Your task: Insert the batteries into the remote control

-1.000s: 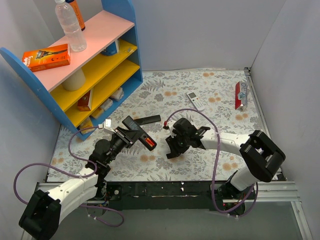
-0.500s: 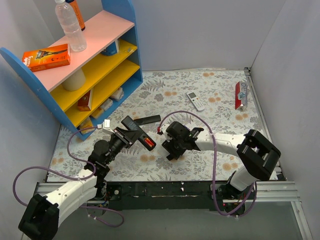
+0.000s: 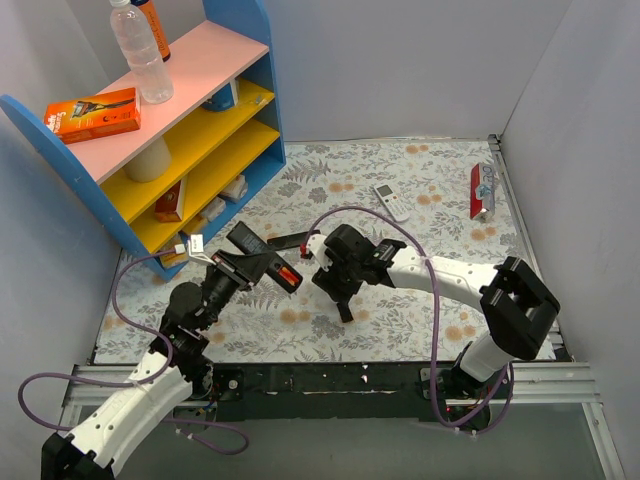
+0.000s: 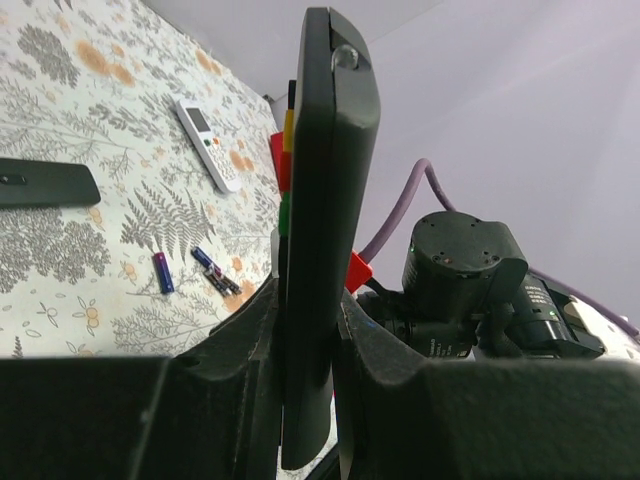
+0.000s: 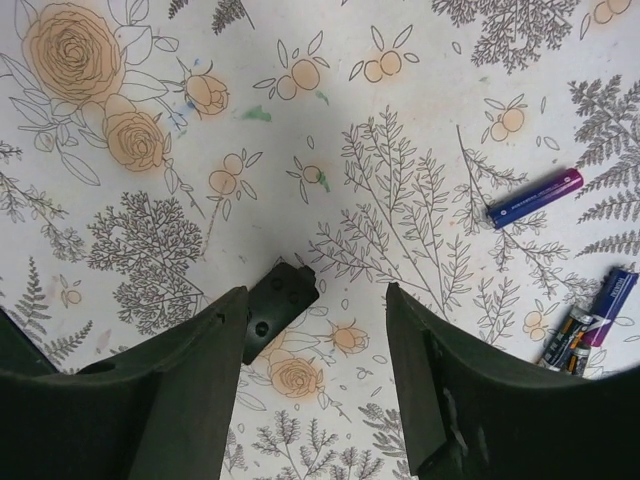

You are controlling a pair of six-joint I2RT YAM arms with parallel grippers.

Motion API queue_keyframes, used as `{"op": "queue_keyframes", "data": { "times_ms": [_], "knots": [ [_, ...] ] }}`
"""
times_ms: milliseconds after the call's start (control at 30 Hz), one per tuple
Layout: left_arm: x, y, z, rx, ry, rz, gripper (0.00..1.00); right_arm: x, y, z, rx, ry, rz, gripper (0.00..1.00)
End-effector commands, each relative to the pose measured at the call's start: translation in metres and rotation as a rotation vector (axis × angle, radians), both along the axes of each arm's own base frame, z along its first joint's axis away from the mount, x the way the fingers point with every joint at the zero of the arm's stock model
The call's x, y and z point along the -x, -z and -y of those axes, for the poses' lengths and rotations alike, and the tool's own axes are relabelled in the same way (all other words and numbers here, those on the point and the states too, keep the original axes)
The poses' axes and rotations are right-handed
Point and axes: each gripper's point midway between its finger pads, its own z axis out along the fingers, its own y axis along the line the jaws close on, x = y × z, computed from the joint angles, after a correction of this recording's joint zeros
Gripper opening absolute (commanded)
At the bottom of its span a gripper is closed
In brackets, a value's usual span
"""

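Two claws: I run both.
Left claw: clamped on the remote control, open battery bay up.
Right claw: spread, empty, above counter.
Batteries: at its 3 o'clock; I'd swing there, descend squarely over one.

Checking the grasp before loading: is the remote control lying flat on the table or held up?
Held up: the left gripper clamps the remote control above the table, open battery bay up.
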Motion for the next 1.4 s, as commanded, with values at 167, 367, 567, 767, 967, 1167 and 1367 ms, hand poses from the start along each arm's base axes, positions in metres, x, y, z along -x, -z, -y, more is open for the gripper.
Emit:
{"op": "queue_keyframes", "data": {
  "times_ms": [167, 367, 567, 767, 967, 1167, 1367],
  "knots": [
    [-0.003, -0.013, -0.011, -0.078, -0.065, 0.037, 0.00, 0.045, 0.005, 0.011, 0.064, -0.046, -0.063, 0.64],
    [-0.003, -0.008, -0.009, -0.078, -0.050, 0.028, 0.00, 0.060, 0.012, 0.019, 0.127, -0.160, 0.001, 0.64],
    [-0.002, -0.010, -0.010, -0.075, -0.053, 0.033, 0.00, 0.057, 0.019, 0.037, 0.276, -0.267, 0.113, 0.63],
    [-0.002, -0.011, -0.010, -0.076, -0.054, 0.034, 0.00, 0.055, 0.026, 0.043, 0.336, -0.334, 0.151, 0.62],
    [-0.002, -0.014, -0.012, -0.071, -0.064, 0.039, 0.00, 0.055, 0.036, 0.042, 0.349, -0.361, 0.156, 0.59],
    [-0.001, -0.018, -0.016, -0.078, -0.080, 0.049, 0.00, 0.053, 0.047, 0.040, 0.371, -0.372, 0.175, 0.55],
    [0.000, -0.019, -0.017, -0.073, -0.084, 0.052, 0.00, 0.047, 0.050, 0.040, 0.396, -0.368, 0.219, 0.50]
  ]
}}
